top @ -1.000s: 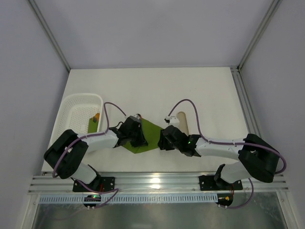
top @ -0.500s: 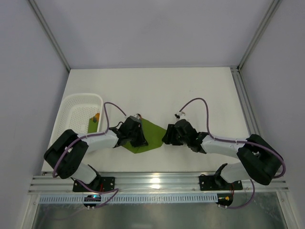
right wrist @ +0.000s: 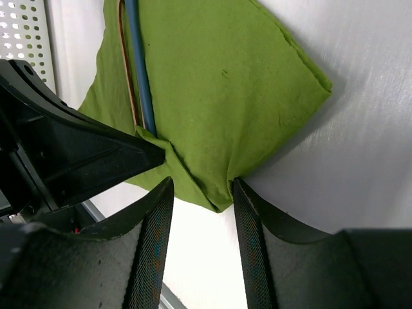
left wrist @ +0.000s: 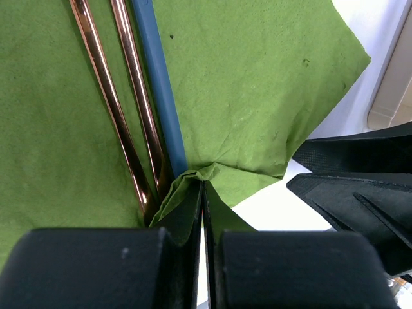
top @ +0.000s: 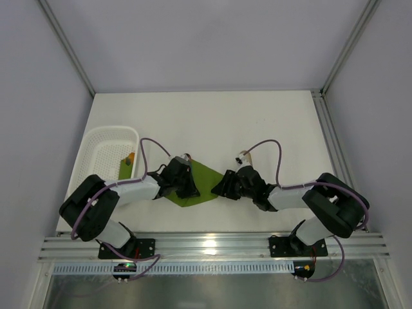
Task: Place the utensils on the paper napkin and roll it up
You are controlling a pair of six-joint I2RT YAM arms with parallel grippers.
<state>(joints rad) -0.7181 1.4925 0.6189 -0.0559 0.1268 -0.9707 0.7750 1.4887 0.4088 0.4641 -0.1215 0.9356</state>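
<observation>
The olive-green paper napkin (top: pixel 201 179) lies between my two arms. Two copper utensil handles (left wrist: pixel 122 103) rest on it next to a slim blue handle (left wrist: pixel 158 84). My left gripper (left wrist: pixel 203 187) is shut on a raised fold of the napkin's near edge, right beside the utensil ends. In the top view the left gripper (top: pixel 188 188) covers the napkin's left part. My right gripper (right wrist: pixel 203 215) is open, its fingers (right wrist: pixel 151 244) straddling the napkin's (right wrist: pixel 219 96) near right corner just above the table. The right gripper (top: pixel 220 188) is at the napkin's right edge in the top view.
A white mesh basket (top: pixel 103 145) stands at the left with a green and orange item inside; its wall shows in the right wrist view (right wrist: pixel 22 26). A pale beige piece (left wrist: pixel 394 96) lies just right of the napkin. The left gripper's black body (right wrist: pixel 71 161) is close to my right fingers.
My right arm has shifted slightly and kept its open gripper at the napkin's right corner, now covering the beige piece in the top view. The left gripper has not moved.
</observation>
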